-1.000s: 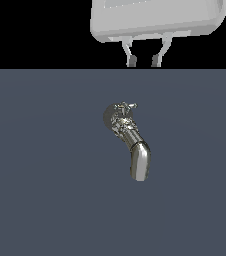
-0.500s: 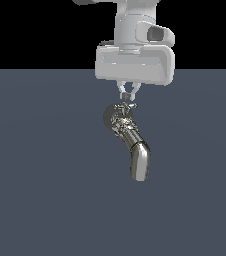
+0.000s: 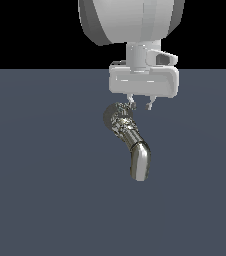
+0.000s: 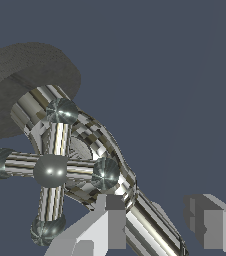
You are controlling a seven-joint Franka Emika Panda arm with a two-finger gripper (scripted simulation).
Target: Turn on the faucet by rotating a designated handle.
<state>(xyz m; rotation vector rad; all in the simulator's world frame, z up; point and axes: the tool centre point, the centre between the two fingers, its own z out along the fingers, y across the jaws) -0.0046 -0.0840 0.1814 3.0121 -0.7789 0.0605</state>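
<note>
The chrome faucet [image 3: 118, 119] stands on the grey surface, its thick curved spout [image 3: 139, 159] reaching toward the camera. In the wrist view its round dark base [image 4: 20, 85] and spout [image 4: 150, 227] show. The handle [image 4: 80, 170] is a cross of thin chrome prongs with ball ends. My gripper [image 3: 140, 104] hangs just above the faucet's body, open and empty. In the wrist view the gripper [image 4: 157, 222] straddles the spout, and one finger [image 4: 107, 220] sits right beside a prong's ball end. I cannot tell whether they touch.
The faucet stands alone on a flat dark blue-grey surface [image 3: 45, 190]. The arm's large white wrist [image 3: 130, 22] fills the upper middle of the exterior view, against a black background.
The gripper has come down from the top of the exterior view to the faucet's body. The faucet and handle have not visibly moved.
</note>
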